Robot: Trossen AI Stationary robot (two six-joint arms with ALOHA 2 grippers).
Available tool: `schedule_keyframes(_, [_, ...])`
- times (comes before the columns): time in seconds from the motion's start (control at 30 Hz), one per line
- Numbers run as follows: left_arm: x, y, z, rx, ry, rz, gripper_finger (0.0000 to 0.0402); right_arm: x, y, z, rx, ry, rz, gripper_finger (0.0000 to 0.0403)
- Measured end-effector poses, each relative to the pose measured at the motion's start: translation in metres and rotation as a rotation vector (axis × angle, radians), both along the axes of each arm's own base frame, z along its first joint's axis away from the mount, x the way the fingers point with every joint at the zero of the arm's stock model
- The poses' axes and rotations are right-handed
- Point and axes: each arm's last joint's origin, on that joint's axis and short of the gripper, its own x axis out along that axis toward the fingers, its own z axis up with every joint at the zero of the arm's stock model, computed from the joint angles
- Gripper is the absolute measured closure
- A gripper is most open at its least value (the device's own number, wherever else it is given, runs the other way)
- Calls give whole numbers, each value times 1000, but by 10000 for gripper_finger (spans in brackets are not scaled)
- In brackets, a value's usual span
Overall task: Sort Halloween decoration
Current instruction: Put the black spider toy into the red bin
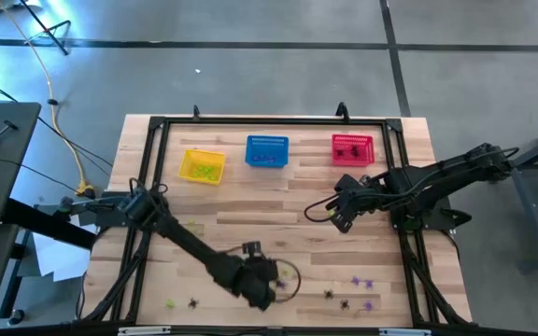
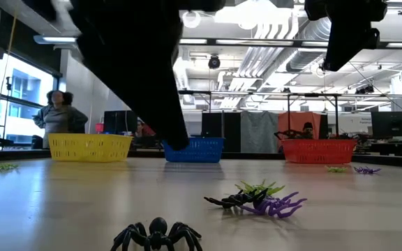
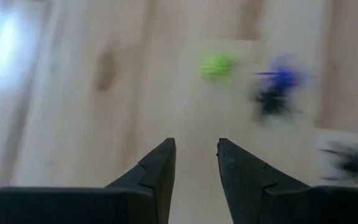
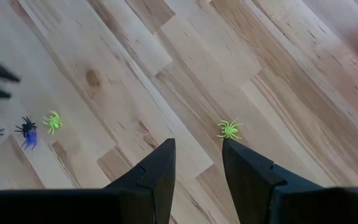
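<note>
We see the left gripper [image 1: 261, 285] low over the near middle of the wooden table [image 1: 250, 210], its fingers [image 3: 157, 177] parted with a narrow gap and nothing between them. Just ahead of it on the bare wood lies a small cluster of spiders — a green spider [image 3: 217, 66], a purple spider [image 3: 283, 76] and a black spider [image 3: 271, 102] touching the purple one. Another black one [image 3: 352, 162] lies a little apart from them. From table height the cluster [image 2: 260, 199] shows as one tangle of green, black and purple legs, with a single black spider [image 2: 157, 236] nearer the camera.

The right gripper [image 1: 342, 217] hangs above the middle right of the table, well apart from the left one. Its fingers [image 4: 154, 180] stand apart with nothing in them, over a lone green spider [image 4: 229, 129].

More spiders are scattered along the near edge: purple ones [image 1: 362, 283] at the near right and a green one [image 1: 170, 302] beside a black one at the near left.

Along the far side stand three baskets in a row — a yellow basket [image 1: 203, 166] on the left holding green spiders, a blue basket [image 1: 267, 151] in the middle, and a red basket [image 1: 352, 148] on the right holding black spiders. What the blue one holds we cannot tell.
</note>
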Motion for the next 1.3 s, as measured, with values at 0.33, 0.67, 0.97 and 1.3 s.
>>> schedule_keyframes(0.33, [-11, -45, -4, -9, 11, -64, 262, 1, 0, 0, 3, -10, 0, 273])
schedule_keyframes(0.67, [-3, -48, -11, -41, -3, -133, 249, 1, 0, 0, 3, -11, 0, 273])
schedule_keyframes(0.97, [8, -50, -28, -116, -4, -151, 249, 1, 0, 1, 4, -14, 0, 273])
schedule_keyframes(1.3, [12, -37, -38, -64, 43, -103, 250, 1, 0, 1, 4, -14, 0, 273])
